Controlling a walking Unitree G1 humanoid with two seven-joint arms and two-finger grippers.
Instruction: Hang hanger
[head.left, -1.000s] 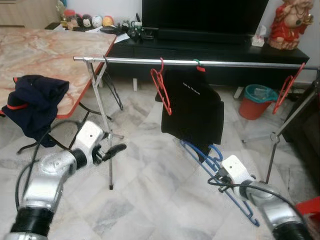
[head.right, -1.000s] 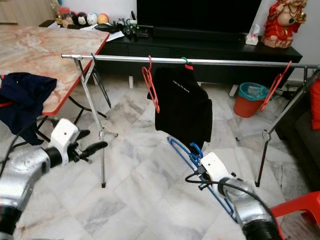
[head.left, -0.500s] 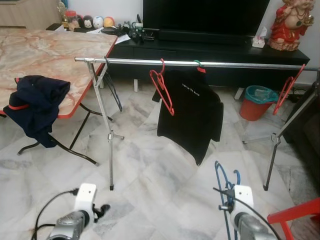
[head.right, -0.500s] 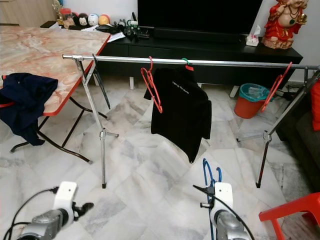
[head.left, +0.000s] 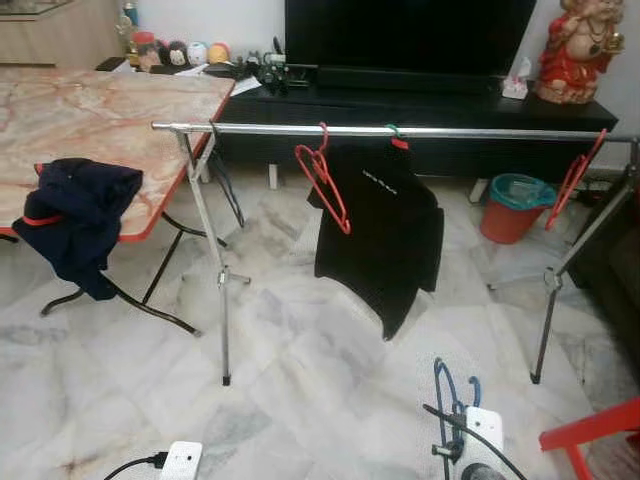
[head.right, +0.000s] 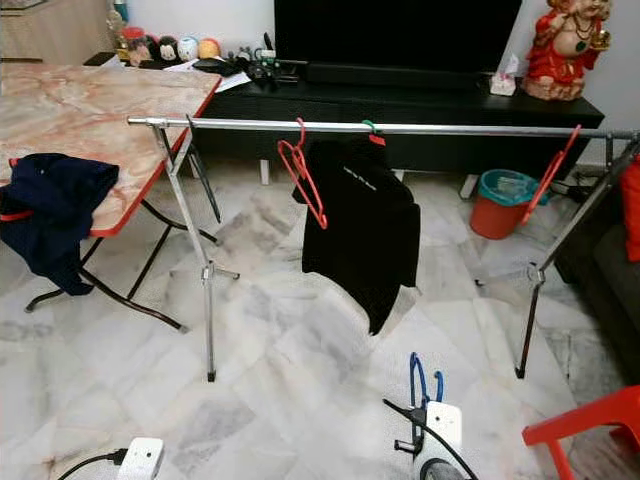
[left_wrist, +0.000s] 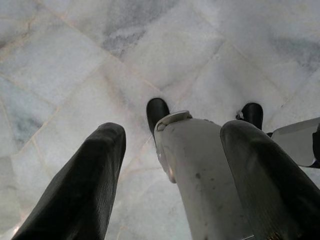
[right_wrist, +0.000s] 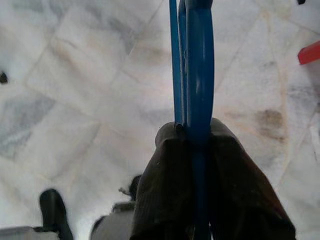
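Between right gripper (right_wrist: 200, 165) fingers, thin blue hanger (right_wrist: 192, 65) stands edge-on.

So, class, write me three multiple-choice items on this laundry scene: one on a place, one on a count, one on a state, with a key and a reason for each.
1. Where does the black T-shirt hang?
A. on the silver metal rail
B. on the marble-topped table
C. on the floor

2. How many red plastic hangers are on the rail?
A. none
B. two
C. five

3. What is the right gripper doing?
A. standing open
B. gripping a towel
C. clamped on blue plastic hangers

Key: 1 A, the shirt hangs from a hanger hooked over the rail. 2 B, one beside the shirt, one at the rail's right end. 3 C, the right wrist view shows the fingers pressed against the blue plastic.
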